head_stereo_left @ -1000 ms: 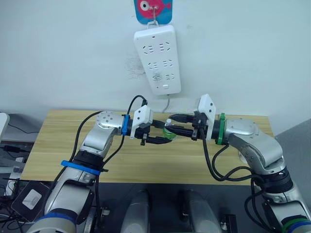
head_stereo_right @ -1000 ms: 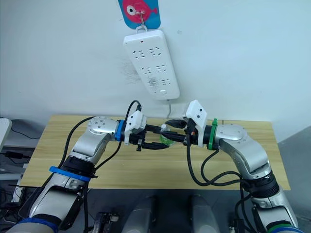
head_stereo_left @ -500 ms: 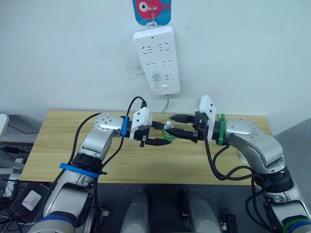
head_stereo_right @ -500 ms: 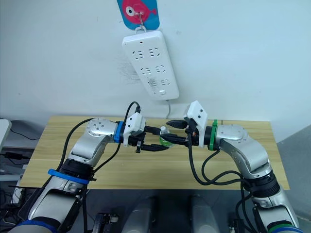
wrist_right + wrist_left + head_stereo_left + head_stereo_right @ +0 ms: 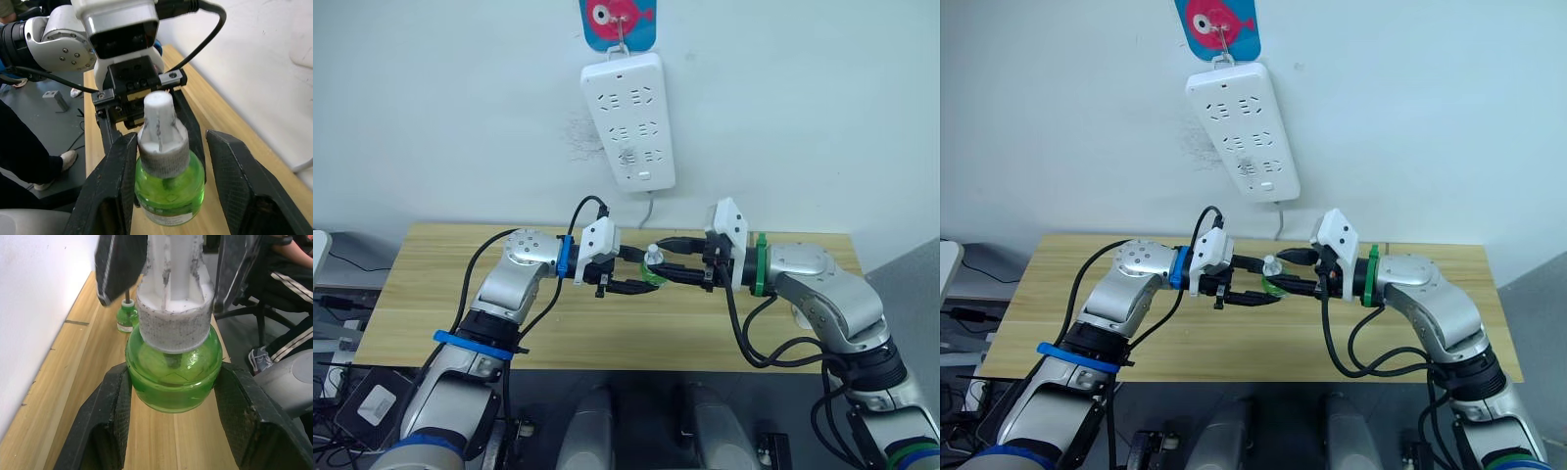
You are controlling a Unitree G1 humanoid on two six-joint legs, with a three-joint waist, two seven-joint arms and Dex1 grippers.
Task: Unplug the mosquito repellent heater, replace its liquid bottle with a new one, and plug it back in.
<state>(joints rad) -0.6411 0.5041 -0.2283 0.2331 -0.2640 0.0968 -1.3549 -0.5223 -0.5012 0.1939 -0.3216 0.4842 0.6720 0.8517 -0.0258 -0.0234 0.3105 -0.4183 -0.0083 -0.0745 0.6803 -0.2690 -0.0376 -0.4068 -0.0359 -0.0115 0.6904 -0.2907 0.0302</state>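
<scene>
Starting at the left, we see the left pincer (image 5: 631,277) held above the wooden desk (image 5: 421,294), its two black fingers clamped on the round green liquid bottle (image 5: 173,374). In the left wrist view the fingers (image 5: 110,406) press against both sides of the bottle's belly. The bottle has a white collar and a white neck rising from it, and it is held clear of the desk surface, roughly midway between the two arms.

Further along the desk, in the left wrist view, a second small green bottle (image 5: 127,317) with a dark wick stands upright near the wall edge.

On the right, the right pincer (image 5: 677,272) reaches in from the other side. In the right wrist view its fingers (image 5: 115,181) stand apart on either side of the same bottle; one finger lies close against the glass, the other has a visible gap, so we read it as spread and not gripping.

Above, on the wall, a long white power strip (image 5: 629,119) hangs tilted from a hook under a blue card with a pink fish (image 5: 621,20).

We cannot make out the mosquito repellent heater itself.
</scene>
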